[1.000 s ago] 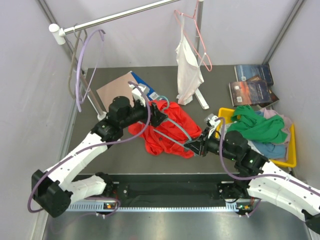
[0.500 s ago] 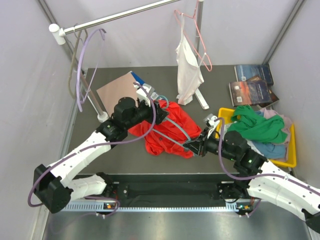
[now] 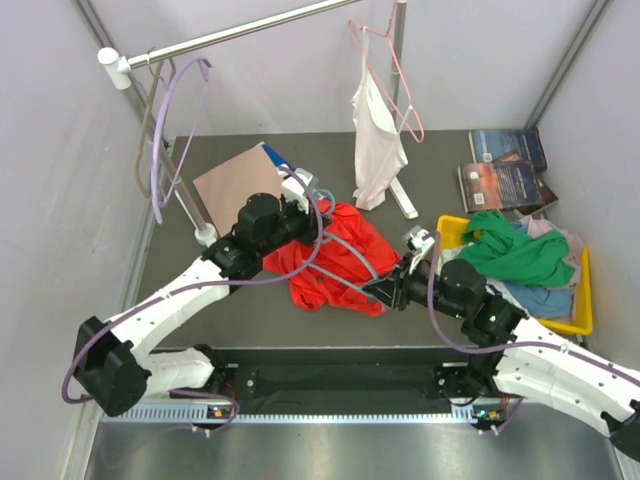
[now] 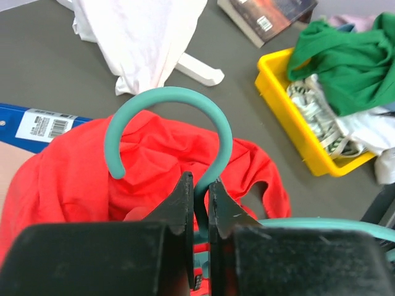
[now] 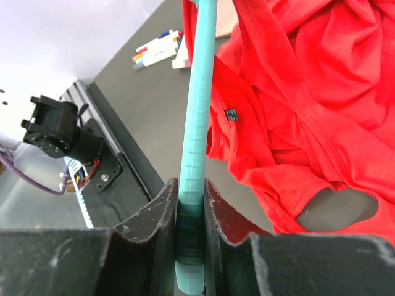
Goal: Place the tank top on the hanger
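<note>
The left gripper (image 4: 199, 185) is clenched on the neck of the teal hanger (image 4: 166, 92), just under its hook. The right gripper (image 5: 188, 191) pinches one hanger arm. The red tank top (image 4: 74, 179) lies crumpled beneath and between both grippers. Beyond the left gripper hangs a white top (image 4: 142, 37). To its right sits a yellow bin (image 4: 281, 102) holding a green garment (image 4: 352, 55). The surface (image 3: 230, 310) is dark grey, the walls pale, and a metal rail (image 3: 250, 30) runs overhead.
</note>
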`<state>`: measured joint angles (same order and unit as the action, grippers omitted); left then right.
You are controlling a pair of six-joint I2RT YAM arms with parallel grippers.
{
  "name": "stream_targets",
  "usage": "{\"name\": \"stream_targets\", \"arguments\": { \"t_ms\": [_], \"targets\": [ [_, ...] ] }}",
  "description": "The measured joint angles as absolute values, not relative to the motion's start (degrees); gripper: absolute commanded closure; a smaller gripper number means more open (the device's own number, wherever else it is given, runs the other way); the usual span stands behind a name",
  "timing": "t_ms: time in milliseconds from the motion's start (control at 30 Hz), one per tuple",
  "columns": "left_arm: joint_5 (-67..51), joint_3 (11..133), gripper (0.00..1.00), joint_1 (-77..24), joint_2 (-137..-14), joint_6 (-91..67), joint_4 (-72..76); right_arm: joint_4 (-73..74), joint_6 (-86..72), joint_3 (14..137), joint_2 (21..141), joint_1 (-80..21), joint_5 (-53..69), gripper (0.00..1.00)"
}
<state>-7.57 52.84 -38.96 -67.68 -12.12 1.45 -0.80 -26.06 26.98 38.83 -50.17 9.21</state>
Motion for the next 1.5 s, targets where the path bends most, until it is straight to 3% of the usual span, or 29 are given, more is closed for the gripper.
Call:
{"name": "stream_targets", "arguments": {
  "t_ms": [100, 133, 167, 233, 333, 467, 600, 833, 1233, 1500],
  "targets": [
    [-6.9, 53.2, 1.00, -39.0, -67.8, -9.8, -0.8, -0.7, -26.2, 27.0, 40.2, -50.2, 8.8, 0.77],
    [-6.4, 53.6, 1.00, -39.0, -67.8, -9.0, -2.0, -0.7, -26.2, 27.0, 40.6, -50.2, 8.8, 0.49],
    [-5.9, 54.0, 1.00, -39.2, -67.8, -8.4, -3.3, -0.5, -26.3, 27.1, 41.1, -50.3, 8.6, 0.36],
    [-4.8, 55.0, 1.00, -39.6, -67.8, -7.5, -5.9, 0.3, -26.5, 27.7, 41.9, -50.3, 8.0, 0.19],
    [-3.4, 56.0, 1.00, -40.2, -67.8, -5.2, -8.7, 3.5, -26.3, 30.3, 42.0, -50.4, 6.8, 0.09],
    [-1.3, 56.4, 1.00, -40.5, -68.1, -2.5, -11.2, 11.0, -26.8, 35.6, 39.6, -50.5, 1.1, 0.10],
    [0.6, 54.1, 1.00, -40.6, -67.4, -1.3, -10.0, 20.5, -29.5, 41.5, 39.9, -49.5, -7.3, 0.17],
    [2.6, 51.7, 1.00, -40.6, -63.9, -0.7, -9.9, 26.7, -34.3, 42.2, 53.3, -48.2, -12.4, 0.27],
    [4.5, 50.9, 1.00, -40.6, -61.3, 0.2, -9.9, 23.0, -38.9, 35.0, 68.4, -46.2, -11.7, 0.32],
    [5.4, 50.4, 1.00, -40.6, -60.9, 0.2, -9.9, 18.4, -39.7, 34.5, 74.5, -45.8, -10.9, 0.43]
  ]
}}
